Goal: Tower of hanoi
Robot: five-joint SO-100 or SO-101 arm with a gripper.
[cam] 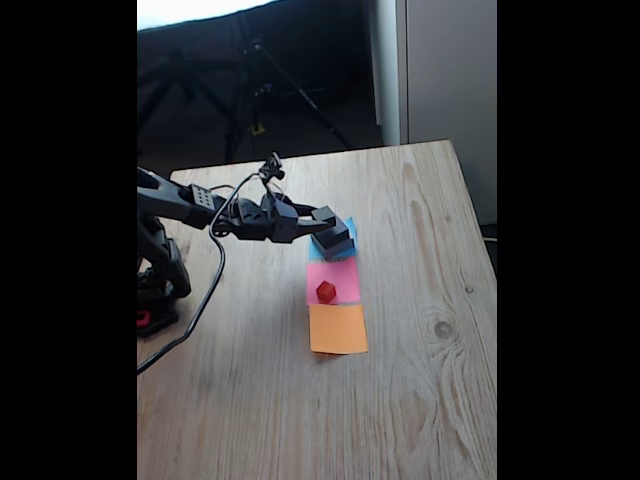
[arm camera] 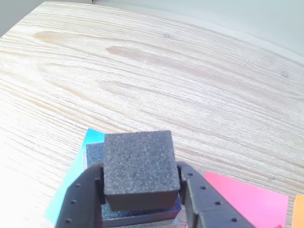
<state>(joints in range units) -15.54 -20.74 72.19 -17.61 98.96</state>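
On the blue paper square (arm camera: 91,138) stands a stack of dark blocks (cam: 336,240). In the wrist view the small black cube (arm camera: 137,161) is on top of it, above a wider dark block (arm camera: 142,213). My gripper (arm camera: 140,175) reaches in from the left in the fixed view (cam: 322,222), and its two fingers press the cube's left and right sides. I cannot tell whether the cube rests on the block below or hangs just above it. The tiny red cube (cam: 326,291) sits alone on the pink paper square (cam: 345,275).
An orange paper square (cam: 338,329) lies bare below the pink one. The arm's cable (cam: 210,290) trails over the wooden table (cam: 420,380) on the left. A tripod (cam: 255,90) stands behind the table's far edge.
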